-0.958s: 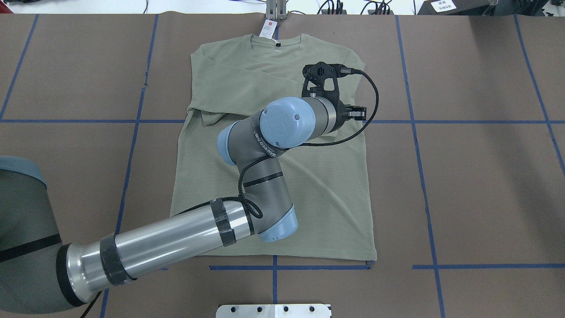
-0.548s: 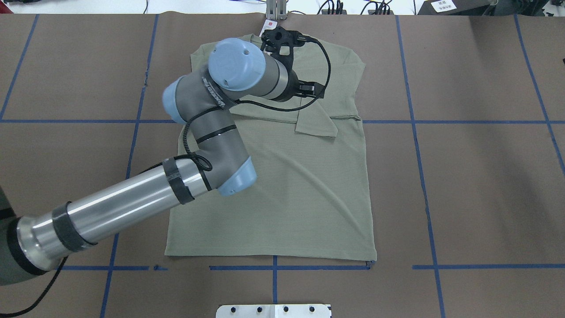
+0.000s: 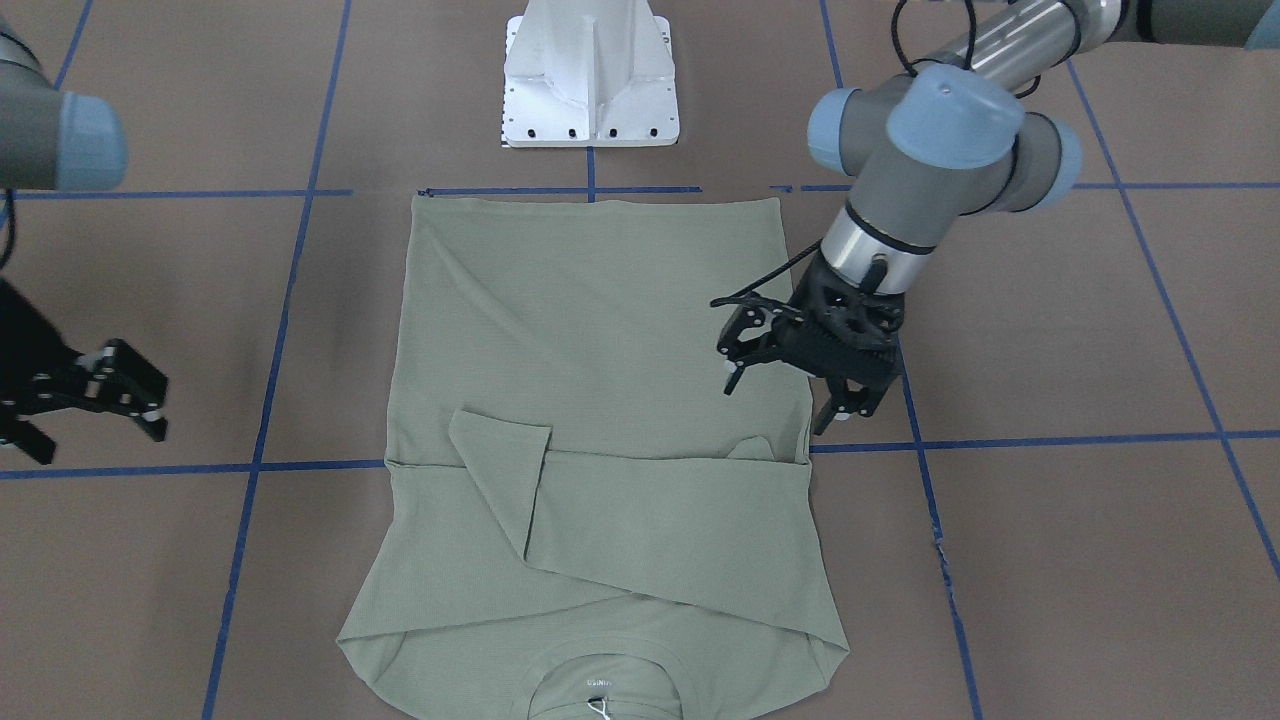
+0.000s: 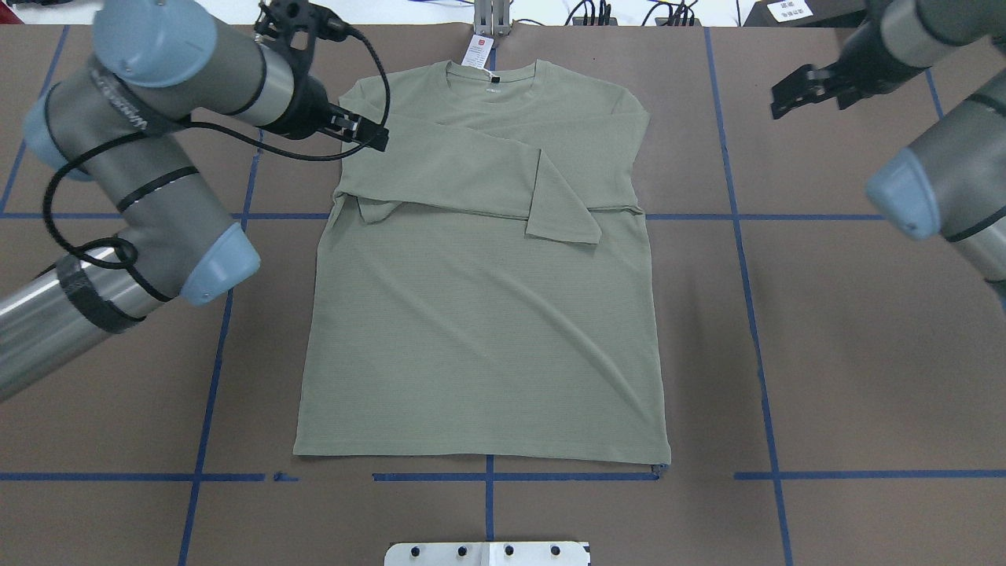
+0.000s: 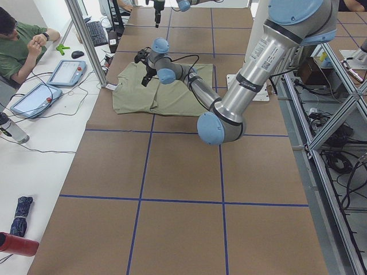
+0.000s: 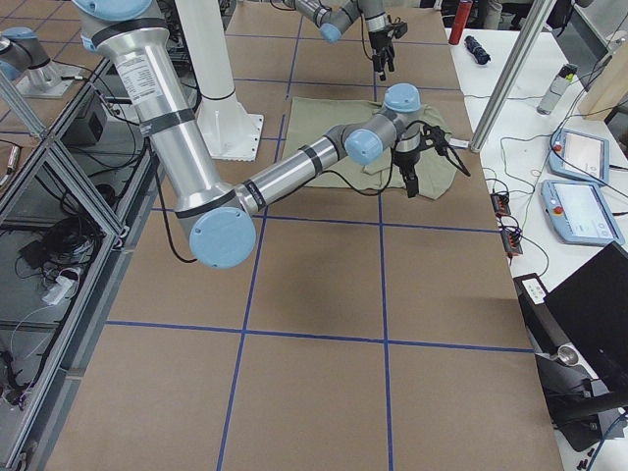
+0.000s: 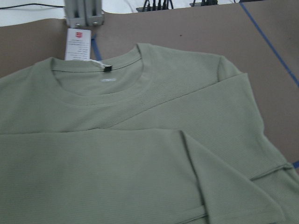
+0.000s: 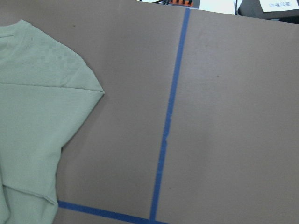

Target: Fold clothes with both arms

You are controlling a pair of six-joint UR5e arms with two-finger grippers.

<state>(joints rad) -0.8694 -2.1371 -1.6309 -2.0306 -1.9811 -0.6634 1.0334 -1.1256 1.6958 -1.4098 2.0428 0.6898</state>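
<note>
- Left arm [image 4: 149,196] has swung off the chest of the shirt [image 4: 479,330] and out to the side. The right arm [image 4: 935,173] has come into the overhead view at the far right corner. The folded sleeve lies as it did half a second ago.
- White base plate [image 4: 487,553] at the near edge, just short of the hem.
- Sage-green long-sleeved shirt lies flat and front up in the middle of the brown table [image 4: 849,330]. Its hem runs along the near blue tape line [image 4: 550,476] and its collar points away from the robot.
- Lower body is smooth, with a few soft diagonal creases.
- Both sleeves are folded across the chest. The top one runs from the robot's left, and its cuff end [image 4: 566,216] hangs past centre. A small corner of the other sleeve [image 4: 369,208] peeks out at the left edge.
- Left gripper [image 4: 369,135] is above the shirt's left shoulder edge, jaws spread, holding nothing.
- Right gripper [image 4: 794,93] is off the shirt, well apart over bare table, jaws spread and empty.
- Ribbed round collar [image 4: 491,79] is at the far end, with a small pale label inside the neck.
- White hang tag [image 4: 477,51] lies on the table just beyond the collar.
</note>
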